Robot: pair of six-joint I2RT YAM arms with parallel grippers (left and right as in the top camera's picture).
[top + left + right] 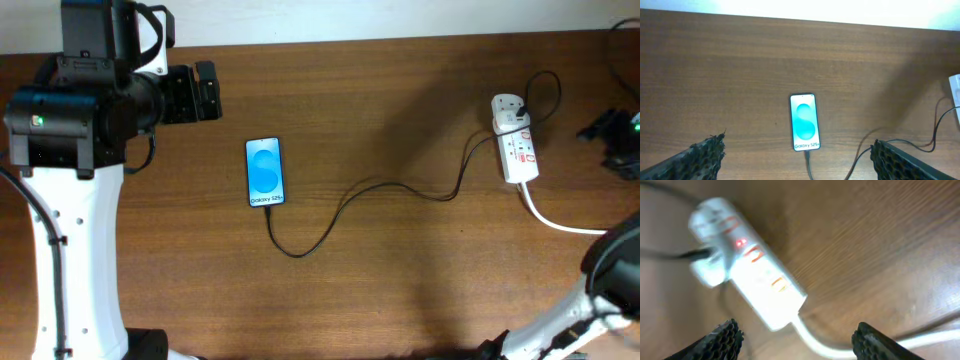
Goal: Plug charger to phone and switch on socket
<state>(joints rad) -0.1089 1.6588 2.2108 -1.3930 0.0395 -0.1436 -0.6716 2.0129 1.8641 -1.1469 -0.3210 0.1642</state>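
The phone (265,172) lies flat on the wooden table with its blue screen up; it also shows in the left wrist view (804,122). The thin black charger cable (370,190) runs from the phone's near end, where its plug tip (807,153) sits in the port, across to the white socket strip (516,140). The strip (752,267) has a small red light lit on its face. My left gripper (797,162) is open and empty, held above the table just short of the phone. My right gripper (797,340) is open and empty above the strip's cord end.
The strip's thick white cord (560,222) curves away toward the right front; it also shows in the right wrist view (840,347). A white charger adapter (508,112) sits plugged in at the strip's far end. The left arm's base (70,200) stands at the left.
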